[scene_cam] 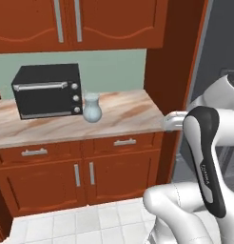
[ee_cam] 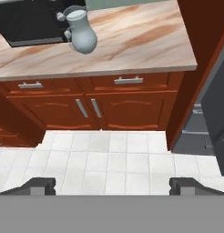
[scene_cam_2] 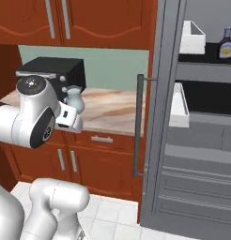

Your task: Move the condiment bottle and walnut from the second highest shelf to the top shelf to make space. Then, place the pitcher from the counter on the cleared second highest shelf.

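Note:
The clear pale pitcher [scene_cam: 92, 107] [scene_cam_2: 74, 99] [ee_cam: 82, 32] stands upright on the marbled counter [scene_cam: 123, 114] [ee_cam: 132, 45], just right of a black toaster oven. My gripper [ee_cam: 113, 186] is open and holds nothing. It hangs out in front of the counter, well short of the pitcher, and looks down at the tiled floor. The dark condiment bottle [scene_cam_2: 226, 49] stands on the top shelf [scene_cam_2: 209, 70] of the grey cabinet. Below it lies the second highest shelf [scene_cam_2: 206, 119]. The walnut is out of view.
A black toaster oven [scene_cam: 47, 90] sits at the back left of the counter. The grey cabinet's open door [scene_cam_2: 157, 117] carries white bins [scene_cam_2: 179, 105] and a long handle [scene_cam_2: 138, 126]. A red-brown side panel [scene_cam: 169, 62] ends the counter. Wooden wall cabinets hang above.

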